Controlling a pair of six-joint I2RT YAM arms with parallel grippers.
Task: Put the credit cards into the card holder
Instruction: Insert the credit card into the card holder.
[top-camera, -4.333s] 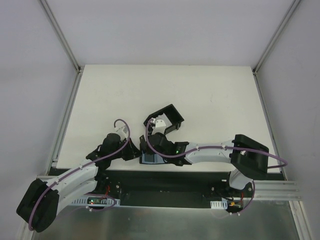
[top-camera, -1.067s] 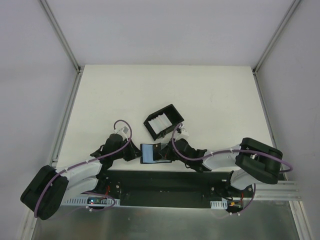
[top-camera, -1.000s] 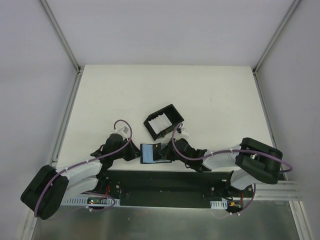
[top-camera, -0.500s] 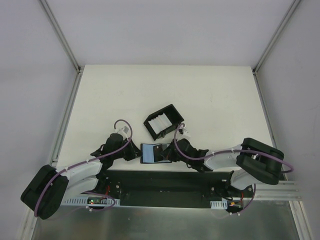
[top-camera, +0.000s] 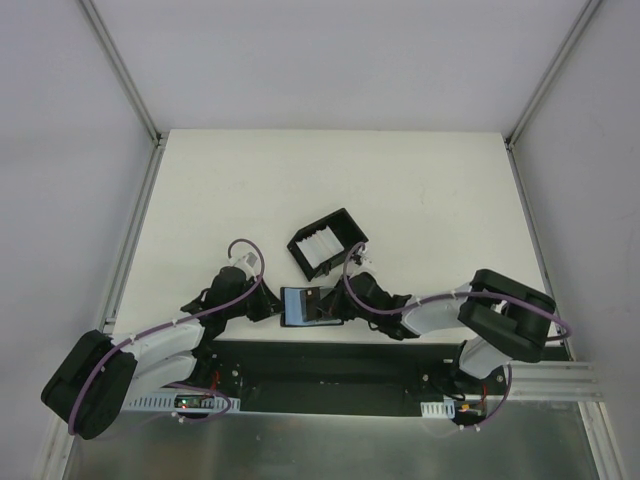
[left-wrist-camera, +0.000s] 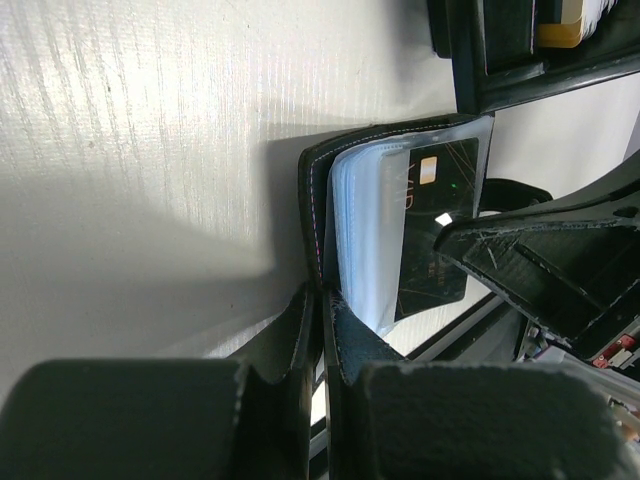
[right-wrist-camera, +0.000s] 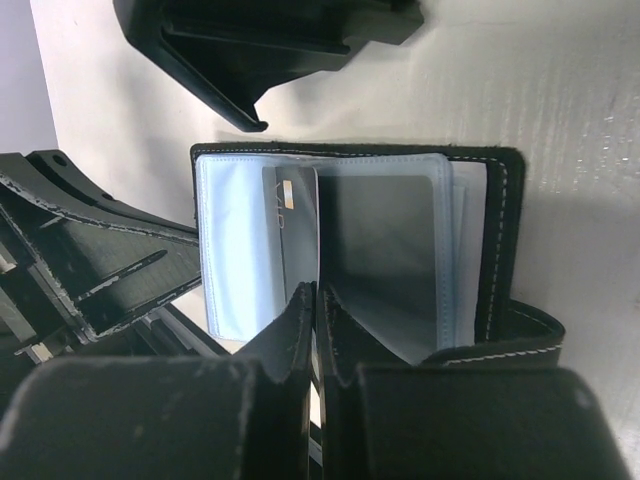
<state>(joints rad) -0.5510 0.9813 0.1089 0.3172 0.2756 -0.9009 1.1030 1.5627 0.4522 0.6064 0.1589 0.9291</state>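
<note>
The card holder (top-camera: 303, 306) lies open near the table's front edge, its bluish clear sleeves (right-wrist-camera: 235, 250) fanned up. My left gripper (left-wrist-camera: 322, 300) is shut on its black cover edge (left-wrist-camera: 312, 190) from the left (top-camera: 272, 305). A credit card (right-wrist-camera: 292, 225) with a gold chip stands on edge among the sleeves, with my right gripper (right-wrist-camera: 316, 295) shut on its lower edge. In the left wrist view that card's face (left-wrist-camera: 435, 230) looks dark, with the right fingers (left-wrist-camera: 530, 255) beside it. More pale credit cards (top-camera: 318, 245) sit in the black tray.
The black walled tray (top-camera: 340, 215) stands just behind the card holder, its corner close above the wallet (right-wrist-camera: 270, 40). The table's front edge and the black base rail (top-camera: 330, 352) run right below the wallet. White table (top-camera: 330, 180) stretches beyond the tray.
My right gripper has moved left with the card, from beside the wallet to over its open sleeves. Part of the blue inside is now covered. The left arm has stayed put.
</note>
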